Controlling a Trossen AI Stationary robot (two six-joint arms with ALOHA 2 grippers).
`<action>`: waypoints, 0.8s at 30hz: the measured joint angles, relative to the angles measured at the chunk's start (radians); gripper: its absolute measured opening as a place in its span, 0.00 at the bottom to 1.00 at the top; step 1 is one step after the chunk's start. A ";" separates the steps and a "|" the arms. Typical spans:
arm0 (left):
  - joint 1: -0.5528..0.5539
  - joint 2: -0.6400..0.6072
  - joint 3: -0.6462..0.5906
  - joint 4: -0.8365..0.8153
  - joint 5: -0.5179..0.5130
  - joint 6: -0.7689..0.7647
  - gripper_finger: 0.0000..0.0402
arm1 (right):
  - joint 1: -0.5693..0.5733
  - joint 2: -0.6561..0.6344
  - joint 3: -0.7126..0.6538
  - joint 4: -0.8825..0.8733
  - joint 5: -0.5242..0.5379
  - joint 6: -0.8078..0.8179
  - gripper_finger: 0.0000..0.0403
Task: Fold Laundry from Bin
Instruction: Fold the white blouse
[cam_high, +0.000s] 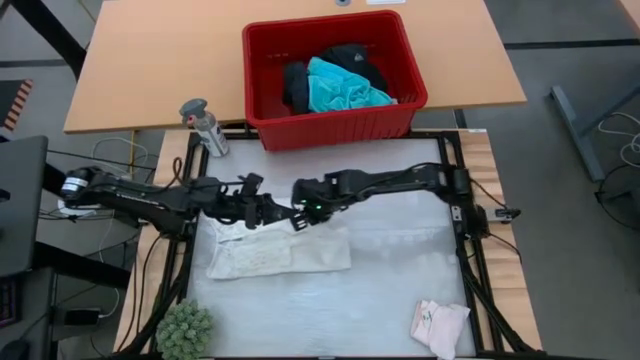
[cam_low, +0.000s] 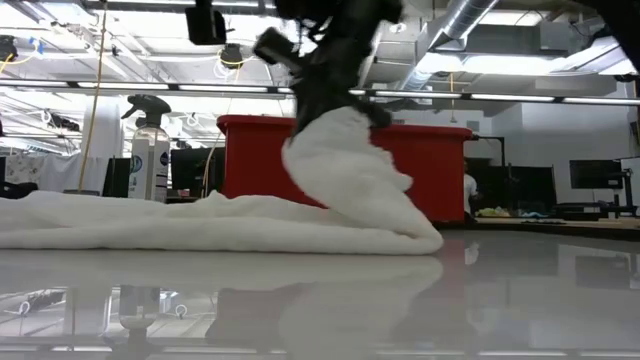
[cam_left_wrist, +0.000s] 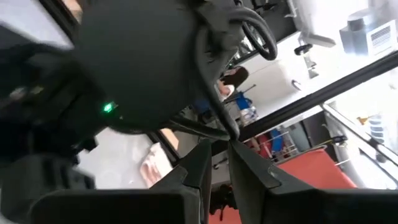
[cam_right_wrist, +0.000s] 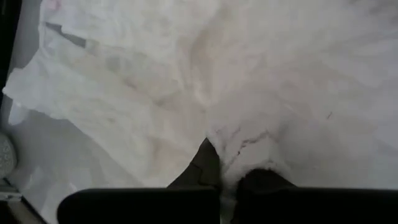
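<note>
One soft, crumpled white lacy top (cam_low: 340, 190)

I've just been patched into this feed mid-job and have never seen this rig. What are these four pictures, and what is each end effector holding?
Two dark robot arms work at a table. One picture looks straight down, one looks level across the tabletop, and two come from cameras on the wrists.

On the table lies a white lacy top, partly folded. The right end effector is shut on a fold of it; the level view shows that fold lifted. The left end effector sits beside it, fingers nearly together; it grips no cloth.

Behind stands the red bin with a turquoise shirt and black clothing. A spray bottle, a green ball and a small pale piece sit around the edges.
</note>
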 joint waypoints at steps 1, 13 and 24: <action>-0.005 -0.007 0.000 -0.015 -0.007 0.006 0.11 | -0.001 0.028 0.030 -0.001 -0.005 -0.004 0.07; -0.037 -0.016 -0.001 -0.056 -0.039 0.022 0.11 | -0.001 0.205 0.246 -0.028 -0.062 -0.151 0.18; -0.037 -0.031 -0.001 -0.035 -0.040 0.066 0.11 | -0.015 0.184 0.266 0.040 -0.050 -0.219 0.67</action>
